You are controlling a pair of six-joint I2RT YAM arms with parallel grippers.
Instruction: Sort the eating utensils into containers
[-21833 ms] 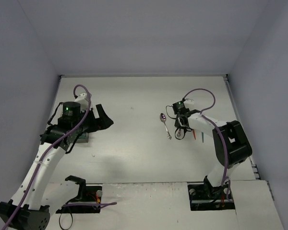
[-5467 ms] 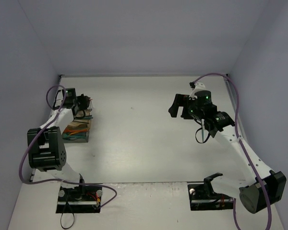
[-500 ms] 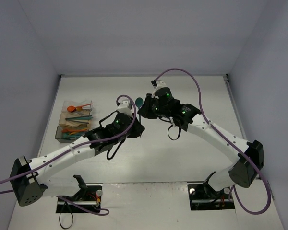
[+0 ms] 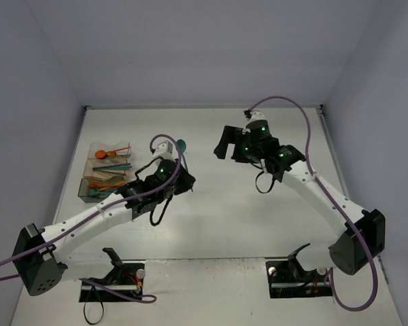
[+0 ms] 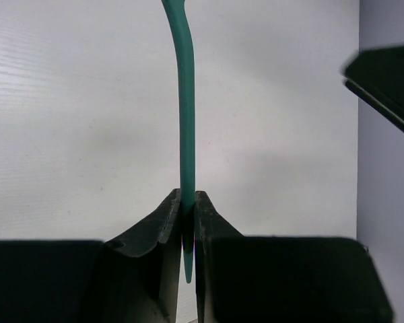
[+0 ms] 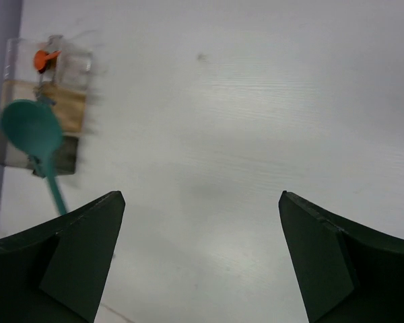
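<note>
Now that the right gripper has sprung wide open and drawn back toward the far right, the teal spoon belongs to the left gripper alone. Its fingers are pinched tight on the very end of the handle, with the bowl pointing toward the far side. Half a second ago both grippers met over the middle of the table with the spoon between them, so the handover looks finished. From where I stand the spoon sits left of centre, a little to the right of the containers, the clear divided box at the left where orange and teal pieces already lie. What remains, I'd judge, is for the left gripper to swing left and drop the spoon into a compartment.
</note>
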